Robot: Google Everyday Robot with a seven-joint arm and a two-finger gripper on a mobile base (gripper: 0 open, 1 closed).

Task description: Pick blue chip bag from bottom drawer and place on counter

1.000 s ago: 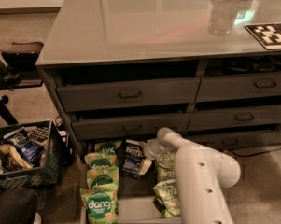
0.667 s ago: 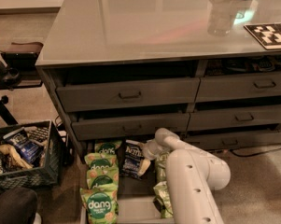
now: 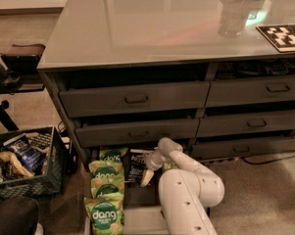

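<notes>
Cabinet, high angle: a white robot arm enters from the 6 o'clock edge of the scene and bends into the open bottom drawer of a dark grey cabinet. Its gripper points down over the back half of the drawer. The blue chip bag lies in the drawer's middle row at the gripper's 10 o'clock, so close that the two appear to touch. Whether the gripper is spread or closed, or has any hold on the bag, cannot be told from this angle.

At the blue bag's 9 o'clock, four green "dang" bags overlap one another in a row down the left side of the drawer, from the cabinet face toward the drawer front. A sliver of green packaging shows at the gripper's 3 o'clock, mostly hidden behind the arm.

At 12 o'clock the glossy grey-green desk carries a clear container and a black-and-white patterned board, both toward its 2 o'clock corner. The upper left drawers of the cabinet stand slightly ajar.

On the carpet at the bottom drawer's 9 o'clock, a black lattice crate holds a jumble of snack packs. A dark cable trails along the floor at 3 o'clock, under the right-hand drawers.
</notes>
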